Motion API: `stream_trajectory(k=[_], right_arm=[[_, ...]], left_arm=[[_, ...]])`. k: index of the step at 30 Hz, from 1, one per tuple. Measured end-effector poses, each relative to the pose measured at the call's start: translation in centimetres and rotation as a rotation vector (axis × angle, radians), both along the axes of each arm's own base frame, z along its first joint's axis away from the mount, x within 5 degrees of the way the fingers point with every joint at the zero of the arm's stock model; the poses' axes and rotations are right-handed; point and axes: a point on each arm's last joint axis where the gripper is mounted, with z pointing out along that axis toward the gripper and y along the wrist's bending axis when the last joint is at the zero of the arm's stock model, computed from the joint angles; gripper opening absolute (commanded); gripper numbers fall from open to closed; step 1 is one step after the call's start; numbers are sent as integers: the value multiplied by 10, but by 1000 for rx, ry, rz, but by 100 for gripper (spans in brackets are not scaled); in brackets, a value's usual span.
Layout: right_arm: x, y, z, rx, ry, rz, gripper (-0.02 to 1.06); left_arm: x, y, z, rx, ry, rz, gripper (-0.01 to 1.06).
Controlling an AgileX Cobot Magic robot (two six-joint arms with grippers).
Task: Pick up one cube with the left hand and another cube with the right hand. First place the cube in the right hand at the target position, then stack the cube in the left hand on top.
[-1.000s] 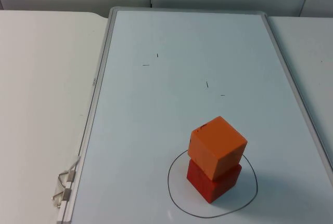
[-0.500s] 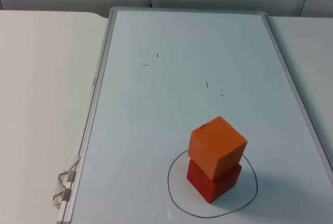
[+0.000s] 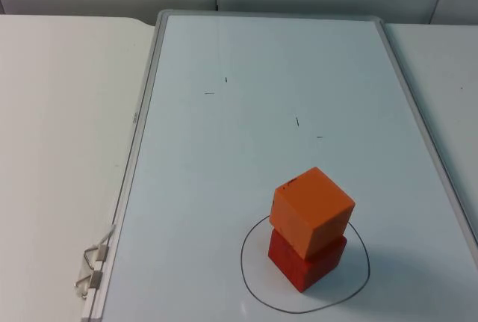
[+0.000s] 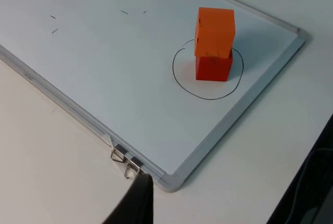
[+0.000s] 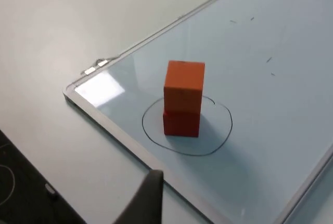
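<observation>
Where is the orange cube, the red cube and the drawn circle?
orange cube (image 3: 306,196): top view, on its top face.
red cube (image 3: 287,260): top view, on its left side face, under the orange one.
circle (image 3: 251,231): top view, on the drawn line at its left edge.

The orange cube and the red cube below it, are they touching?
Touching. In the left wrist view the orange cube sits directly on the red cube, with no gap between them; the top view shows the same.
</observation>
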Motion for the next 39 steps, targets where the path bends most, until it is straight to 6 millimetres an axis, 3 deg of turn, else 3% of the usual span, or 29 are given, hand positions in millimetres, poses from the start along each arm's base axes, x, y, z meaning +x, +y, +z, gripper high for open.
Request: stream_trajectory(k=[14,19,39], right_arm=[[1,0,0,3,4,-13,92],[1,0,0,3,4,-13,105],[1,0,-2,0,7,-13,105]], left_arm=[[0,0,0,0,0,0,105],[0,0,0,0,0,0,105],[0,0,0,0,0,0,105]])
